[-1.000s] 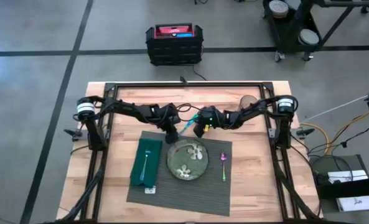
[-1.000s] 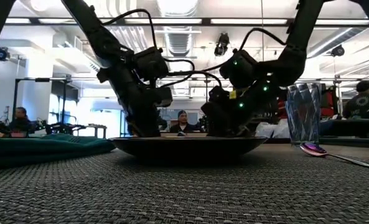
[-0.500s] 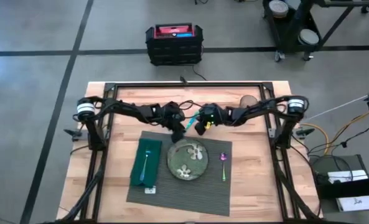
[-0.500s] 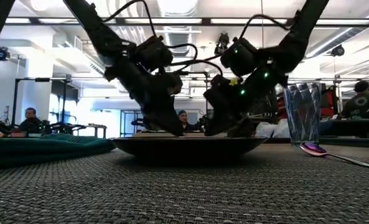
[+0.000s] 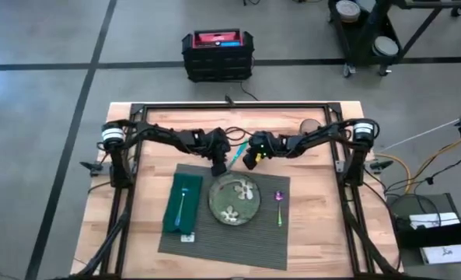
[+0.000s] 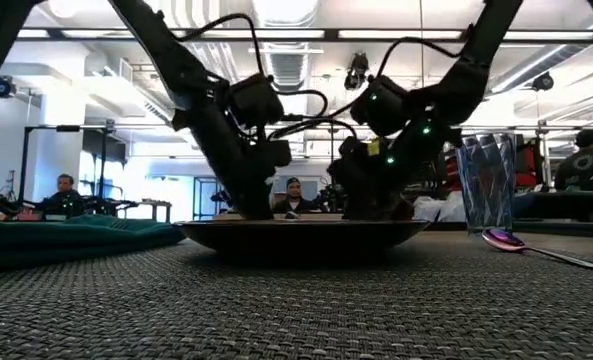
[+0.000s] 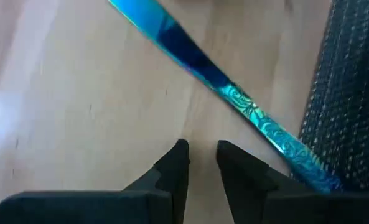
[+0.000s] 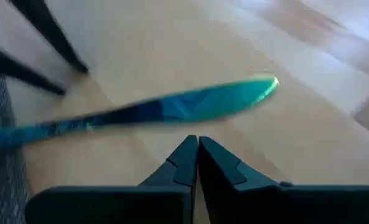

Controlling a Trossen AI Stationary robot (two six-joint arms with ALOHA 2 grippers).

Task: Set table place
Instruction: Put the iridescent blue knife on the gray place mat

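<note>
— Light-wood butcher-block tabletop point(image 5: 316, 225) of jointed planks: what lies on it?

— Centrally, a dark grey ribbed woven placemat point(image 5: 238, 241), carrying a round patterned plate point(image 5: 234, 201) and a folded green cloth napkin point(image 5: 182, 204).

— And the hands?

— Both sit just behind the placemat, beside a slim iridescent blue knife point(image 7: 234, 99) on bare wood. Left hand point(image 7: 201, 163) fingers slightly parted, empty; right hand point(image 8: 198, 155) fingers pressed together, empty.

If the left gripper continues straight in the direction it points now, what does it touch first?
Most likely the blue iridescent metal knife, which lies slanted on the light-wood table just ahead of the left gripper. Its fingers stand slightly apart, holding nothing. Depth is unclear, so it might meet the bare wood first.
</note>
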